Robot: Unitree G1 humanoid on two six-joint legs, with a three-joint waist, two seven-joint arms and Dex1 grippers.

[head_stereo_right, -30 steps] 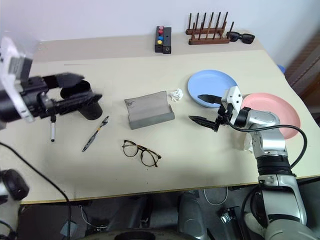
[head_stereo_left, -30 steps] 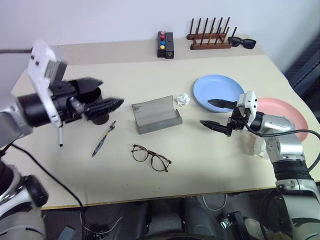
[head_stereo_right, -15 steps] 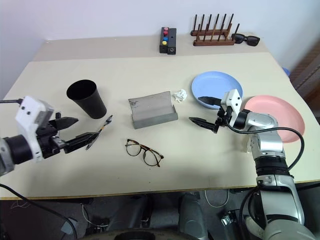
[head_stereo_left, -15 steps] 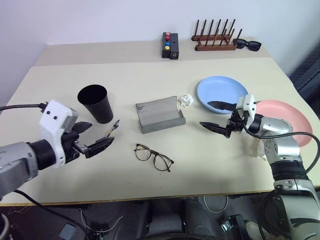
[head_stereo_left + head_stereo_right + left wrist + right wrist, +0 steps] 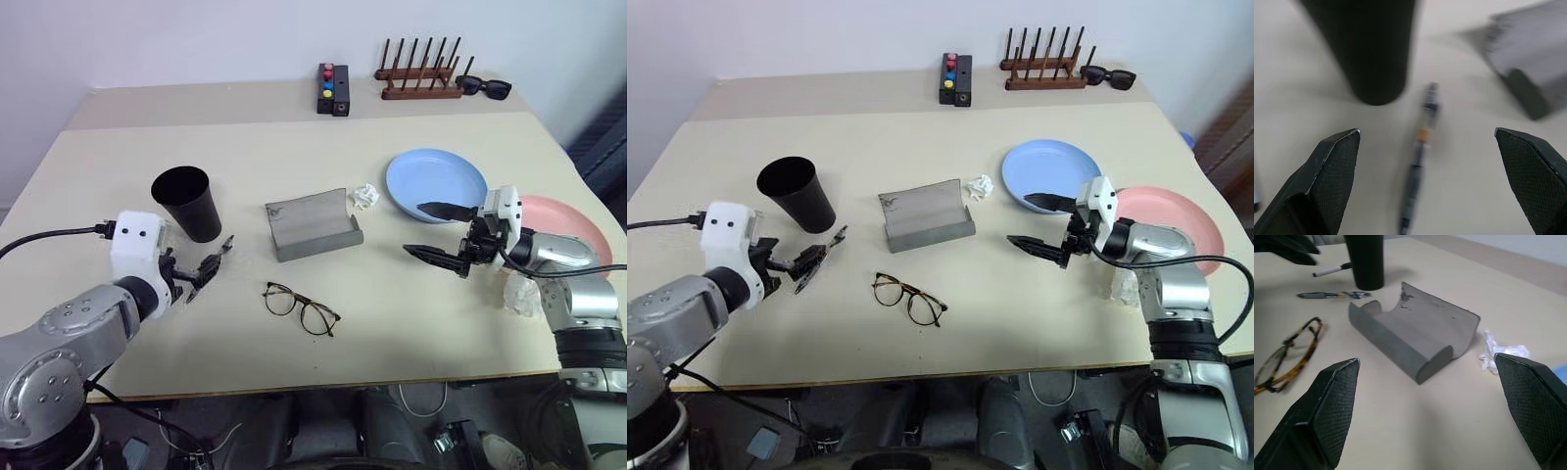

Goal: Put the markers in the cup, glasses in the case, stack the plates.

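My left gripper (image 5: 1422, 181) has its fingers spread wide over the dark marker (image 5: 1419, 169), near the table's (image 5: 294, 147) left edge beside the cup (image 5: 186, 203). My right gripper (image 5: 446, 235) is spread too (holding nothing) by the blue plate (image 5: 436, 182). Glasses (image 5: 301, 306) lie near the front edge; case (image 5: 312, 225) lies open mid-table.

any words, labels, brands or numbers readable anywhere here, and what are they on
No text can be read anywhere in these views.
Grey case: a few dark flecks near the lid's edge, scuffs or print, too small to tell.
Dark pen: an orange band, blurred, no lettering to make out.
Black box with coloured buttons: no label visible.
Black cup, blue plate, pink plate, glasses: plain, no markings.
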